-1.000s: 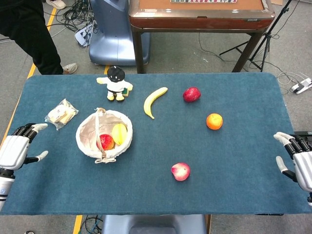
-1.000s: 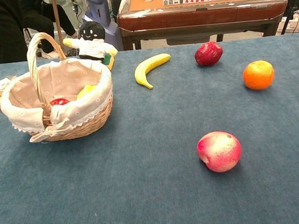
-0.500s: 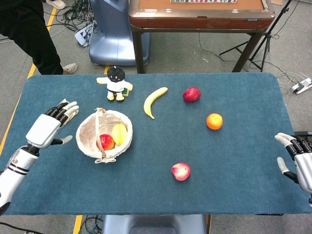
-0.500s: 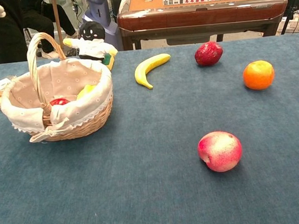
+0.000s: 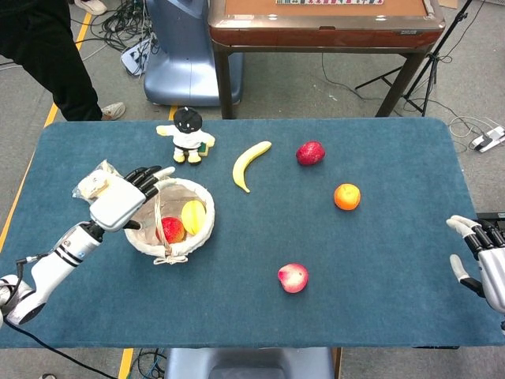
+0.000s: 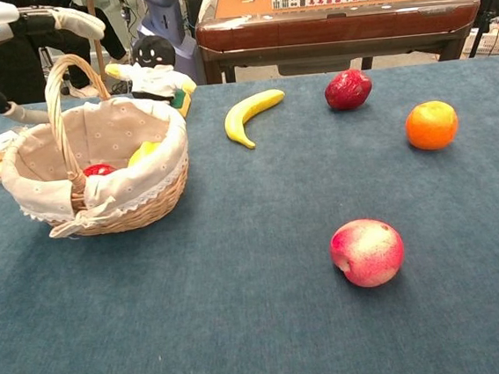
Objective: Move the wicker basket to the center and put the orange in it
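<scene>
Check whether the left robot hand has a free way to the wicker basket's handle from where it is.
Probably yes. The left robot hand hovers open over the wicker basket's left rim, beside the upright handle, with nothing between them.

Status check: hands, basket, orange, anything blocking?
Left hand open above basket handle, no grip. Right hand open, table edge. Orange untouched. Peach near center.

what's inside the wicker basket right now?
The basket holds a red fruit and a yellow fruit on its cloth lining. The left robot hand covers part of the interior.
</scene>
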